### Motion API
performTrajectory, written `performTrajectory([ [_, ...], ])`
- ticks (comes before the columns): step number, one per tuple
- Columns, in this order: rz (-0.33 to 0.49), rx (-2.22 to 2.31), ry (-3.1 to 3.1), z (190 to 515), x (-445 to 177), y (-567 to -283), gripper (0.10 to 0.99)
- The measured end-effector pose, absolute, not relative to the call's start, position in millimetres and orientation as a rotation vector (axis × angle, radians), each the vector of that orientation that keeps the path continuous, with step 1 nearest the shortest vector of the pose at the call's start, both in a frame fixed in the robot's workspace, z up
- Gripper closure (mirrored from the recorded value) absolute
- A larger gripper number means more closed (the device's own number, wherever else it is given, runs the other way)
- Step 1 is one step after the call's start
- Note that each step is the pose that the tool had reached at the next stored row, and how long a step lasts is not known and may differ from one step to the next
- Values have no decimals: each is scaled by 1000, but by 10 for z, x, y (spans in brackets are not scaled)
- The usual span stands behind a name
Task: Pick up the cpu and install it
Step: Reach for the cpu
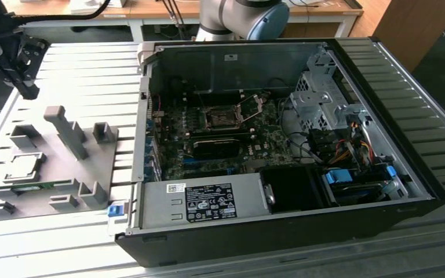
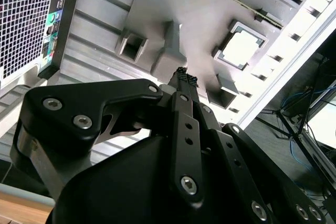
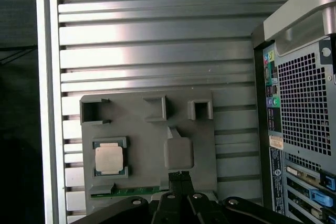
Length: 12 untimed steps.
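The cpu (image 1: 23,168), a small square chip with a shiny silver top, lies in a pocket of the grey tray (image 1: 56,153) at the exterior view's left. Both wrist views look down on it: cpu (image 3: 109,158), cpu (image 2: 241,45). My gripper (image 1: 26,88) hangs high over the tray, well apart from the chip. Its dark fingertips (image 3: 180,174) are pressed together with nothing between them, so the gripper (image 2: 184,78) is shut. Inside the open computer case (image 1: 284,52), the motherboard socket (image 1: 222,119) stands with its metal frame lifted.
A thin green memory strip (image 3: 128,191) lies along the tray's edge beside the cpu. Tall grey posts (image 1: 66,130) rise from the tray. The case's rear panel (image 3: 299,108) stands close to the tray. Cables and a drive cage (image 1: 323,101) crowd the case's right side.
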<state>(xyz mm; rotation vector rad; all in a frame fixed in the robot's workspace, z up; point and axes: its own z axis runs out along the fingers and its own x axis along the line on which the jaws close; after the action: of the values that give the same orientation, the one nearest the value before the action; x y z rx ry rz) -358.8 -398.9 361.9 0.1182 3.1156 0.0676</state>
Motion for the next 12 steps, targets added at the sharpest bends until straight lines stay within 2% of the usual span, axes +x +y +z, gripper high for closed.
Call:
performTrajectory([
  [12, 67, 118, 3116, 3598, -3717, -3988, 980],
])
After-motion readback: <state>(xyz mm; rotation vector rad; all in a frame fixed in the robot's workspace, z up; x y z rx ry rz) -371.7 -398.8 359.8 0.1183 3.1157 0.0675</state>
